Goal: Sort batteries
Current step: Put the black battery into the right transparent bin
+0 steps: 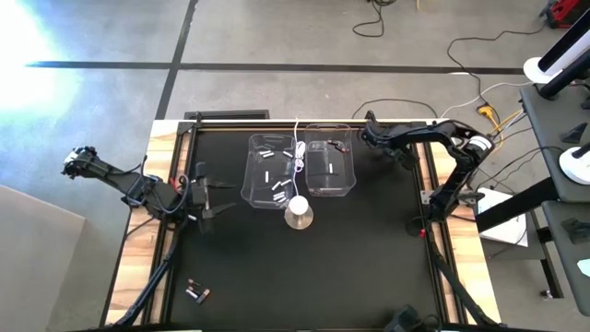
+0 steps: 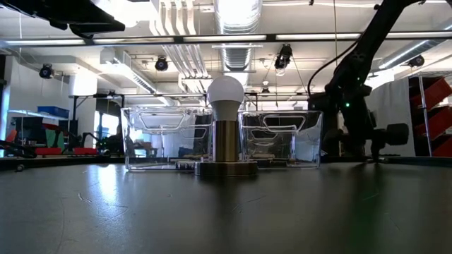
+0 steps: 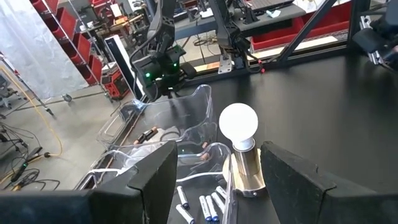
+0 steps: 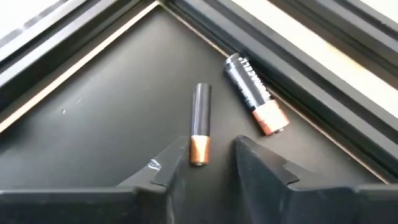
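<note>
Sorting is judged mostly done, w/ silvery batteries (image 1: 273,175) held in the left bin (image 1: 249,180) and dark ones in the right bin (image 1: 351,171), while one is straddled by the open right gripper (image 4: 212,149); left gripper (image 3: 214,168) is open too.

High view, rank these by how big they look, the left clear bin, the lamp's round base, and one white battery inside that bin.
1. Left clear bin, largest by far.
2. Lamp's round base, clearly smaller than the bin.
3. White battery, a tiny sliver, smallest.
No ties; all three sit on the table at similar depth.
</note>
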Robot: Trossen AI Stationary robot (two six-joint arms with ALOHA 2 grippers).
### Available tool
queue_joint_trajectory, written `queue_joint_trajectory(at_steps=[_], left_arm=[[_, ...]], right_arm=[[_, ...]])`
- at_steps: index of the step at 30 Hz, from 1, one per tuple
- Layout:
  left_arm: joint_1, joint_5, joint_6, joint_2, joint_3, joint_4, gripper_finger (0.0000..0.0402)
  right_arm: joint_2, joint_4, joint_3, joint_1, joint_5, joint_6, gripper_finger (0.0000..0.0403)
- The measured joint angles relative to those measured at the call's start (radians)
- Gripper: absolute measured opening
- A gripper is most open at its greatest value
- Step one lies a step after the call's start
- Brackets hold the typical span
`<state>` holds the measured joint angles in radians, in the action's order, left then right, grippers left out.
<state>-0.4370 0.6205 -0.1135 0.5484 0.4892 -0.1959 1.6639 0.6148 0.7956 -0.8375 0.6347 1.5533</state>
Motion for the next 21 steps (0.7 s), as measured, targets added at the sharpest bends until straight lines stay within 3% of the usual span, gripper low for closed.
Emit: queue_joint_trajectory(at_steps=[12, 18, 21], left_arm=[[0.000, 0.000, -0.006, 0.000, 0.000, 0.000, 0.0207], [0.000, 0.000, -0.006, 0.000, 0.000, -0.005, 0.0207], [0.000, 0.000, -0.009, 0.000, 0.000, -0.005, 0.0207]], right_arm=[[0.077, -0.015, -0.020, 0.072, 0.093, 0.018, 0.0027], [0.074, -0.008, -0.022, 0.126, 0.093, -0.079, 0.0030], [0.012, 0.021, -0.024, 0.162, 0.028, -0.129, 0.0035]])
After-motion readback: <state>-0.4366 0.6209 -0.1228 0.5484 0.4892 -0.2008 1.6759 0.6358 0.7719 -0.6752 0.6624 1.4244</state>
